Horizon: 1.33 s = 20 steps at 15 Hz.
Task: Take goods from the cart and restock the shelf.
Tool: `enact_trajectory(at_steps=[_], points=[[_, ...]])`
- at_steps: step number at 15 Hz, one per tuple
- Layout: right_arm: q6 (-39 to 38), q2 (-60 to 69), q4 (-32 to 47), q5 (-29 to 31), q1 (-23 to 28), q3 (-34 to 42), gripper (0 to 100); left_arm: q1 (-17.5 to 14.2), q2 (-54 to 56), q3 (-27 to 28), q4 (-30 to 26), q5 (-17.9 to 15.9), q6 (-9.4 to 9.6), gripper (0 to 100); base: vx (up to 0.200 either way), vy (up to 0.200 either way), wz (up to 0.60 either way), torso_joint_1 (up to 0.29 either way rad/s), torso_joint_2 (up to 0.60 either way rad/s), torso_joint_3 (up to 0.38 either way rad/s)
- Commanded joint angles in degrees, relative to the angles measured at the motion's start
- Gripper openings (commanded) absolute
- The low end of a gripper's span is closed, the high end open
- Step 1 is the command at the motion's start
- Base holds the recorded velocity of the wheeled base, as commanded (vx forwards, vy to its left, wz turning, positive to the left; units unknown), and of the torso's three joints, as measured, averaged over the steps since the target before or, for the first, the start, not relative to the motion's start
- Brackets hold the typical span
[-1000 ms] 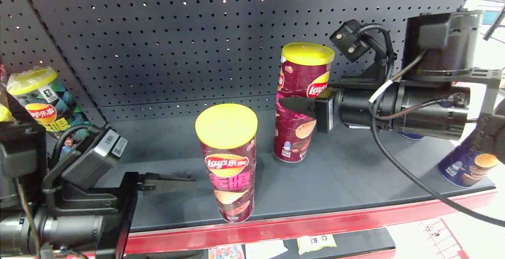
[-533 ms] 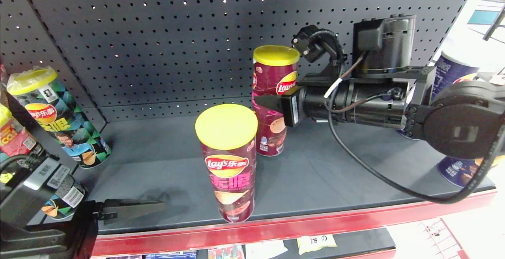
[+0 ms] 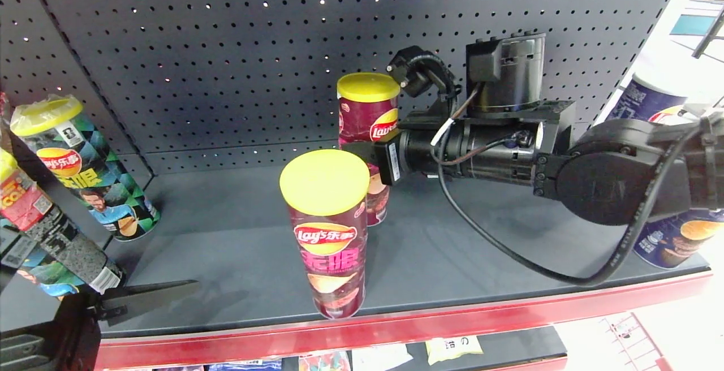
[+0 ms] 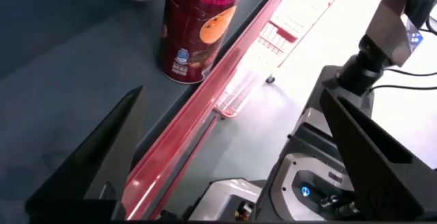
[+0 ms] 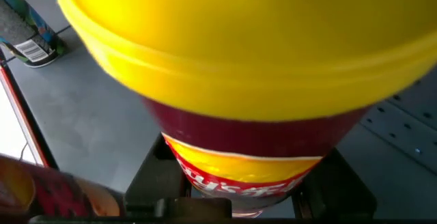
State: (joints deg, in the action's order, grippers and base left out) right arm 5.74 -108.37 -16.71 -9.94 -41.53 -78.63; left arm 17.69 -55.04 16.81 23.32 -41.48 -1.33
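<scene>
Dark shelf and its pegboard back sit exactly where they sat a second ago in the head view (so the camera held), and we log two real moves. The right gripper has swung further left along the shelf, carrying the maroon can with it. That can is upright, now just behind the front can and close to the pegboard; we cannot tell if its base touches the shelf. The right gripper's jaws are clamped round the can's middle, one finger on either side. The left gripper has dropped back to the lower left, by the shelf's red front lip, jaws spread wide with nothing between them. Its retreat uncovers a red-and-dark can leaning at the far left, near the teal can. A blue can stands at the shelf's right end. Past the lip we see pale floor.
</scene>
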Motion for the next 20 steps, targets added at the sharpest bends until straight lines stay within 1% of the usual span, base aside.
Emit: enact_trajectory(at_steps=[1, 7, 9, 10, 17, 19, 20], points=[[-0.03, -1.75, 0.01, 0.00, -0.21, -1.18, 0, -0.11, 0.46, 0.33, -0.03, 0.35, 0.01, 100, 0.000, 0.000, 0.00, 0.000, 0.00, 0.000], [-0.12, -2.63, 0.10, 0.00, -0.30, -2.14, 0, -0.11, 0.90, -0.02, 0.06, 0.62, 0.01, 100, 0.000, 0.000, 0.00, 0.000, 0.00, 0.000], [-0.12, -2.54, 0.10, 0.09, -0.39, -1.88, 0, -0.11, 0.90, -0.11, -0.03, 0.62, -0.25, 100, 0.000, 0.000, 0.00, 0.000, 0.00, 0.000], [-0.12, -2.54, 0.10, 0.09, -0.39, -1.88, 100, -0.11, 0.90, -0.11, 0.06, 0.62, -0.25, 100, 0.000, 0.000, 0.00, 0.000, 0.00, 0.000], [-0.29, -0.61, 0.37, 0.27, -0.48, -1.00, 100, -0.11, 0.72, -0.02, -0.03, 0.62, -0.34, 100, 0.000, 0.000, 0.00, 0.000, 0.00, 0.000], [-0.38, 1.50, 0.28, 1.23, -0.48, 1.90, 100, -0.11, 0.55, 0.15, -0.03, 0.62, -0.34, 100, 0.000, 0.000, 0.00, 0.000, 0.00, 0.000], [-1.08, 3.70, 0.28, 1.85, -0.48, 4.89, 100, -0.11, 0.46, 0.42, -0.03, 0.70, -0.25, 100, 0.000, 0.000, 0.00, 0.000, 0.00, 0.000]])
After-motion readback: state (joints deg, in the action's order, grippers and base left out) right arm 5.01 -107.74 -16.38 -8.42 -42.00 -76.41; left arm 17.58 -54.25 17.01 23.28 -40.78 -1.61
